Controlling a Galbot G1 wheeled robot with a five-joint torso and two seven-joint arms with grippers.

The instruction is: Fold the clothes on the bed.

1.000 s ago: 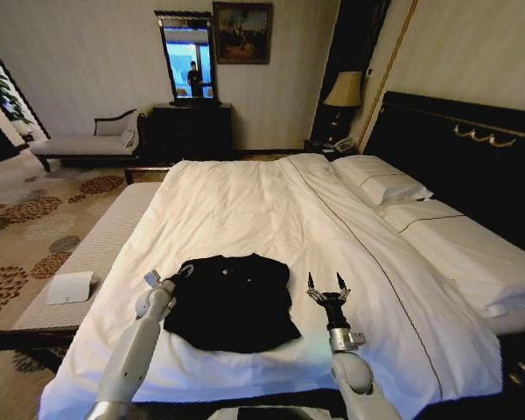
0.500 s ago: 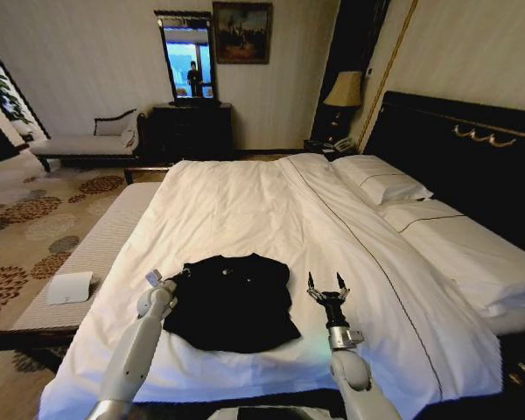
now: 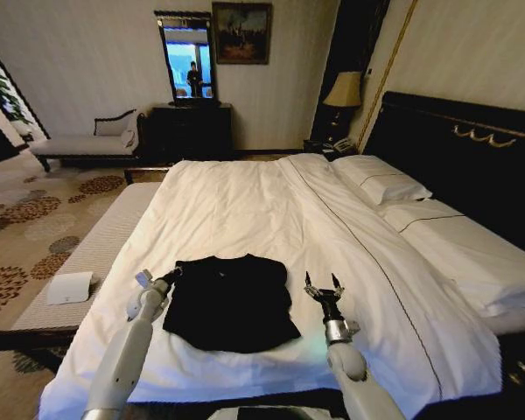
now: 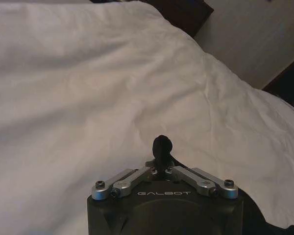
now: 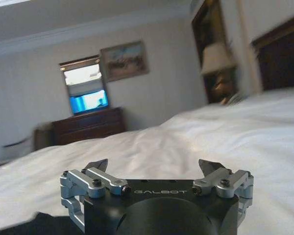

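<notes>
White bed [image 3: 245, 201], left gripper [image 3: 170, 278] pinching black T-shirt [image 3: 230, 302], right gripper [image 3: 319, 285] spread, "GALBOT" marking.

The bed [image 3: 245, 201] fills the middle of the frame, its dark headboard [image 3: 472, 157] at the right. A white duvet [image 3: 271, 219] covers it, white pillows [image 3: 385, 185] lie at the upper right, and the black T-shirt [image 3: 232, 302] lies lower centre.

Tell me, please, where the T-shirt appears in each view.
Head view: T-shirt low centre, on the bed.
Left wrist view: dark fabric at the picture's edge, against the bed.
Right wrist view: dark strip at the edge, against the bed.
Shared landmark: the white bed.
</notes>
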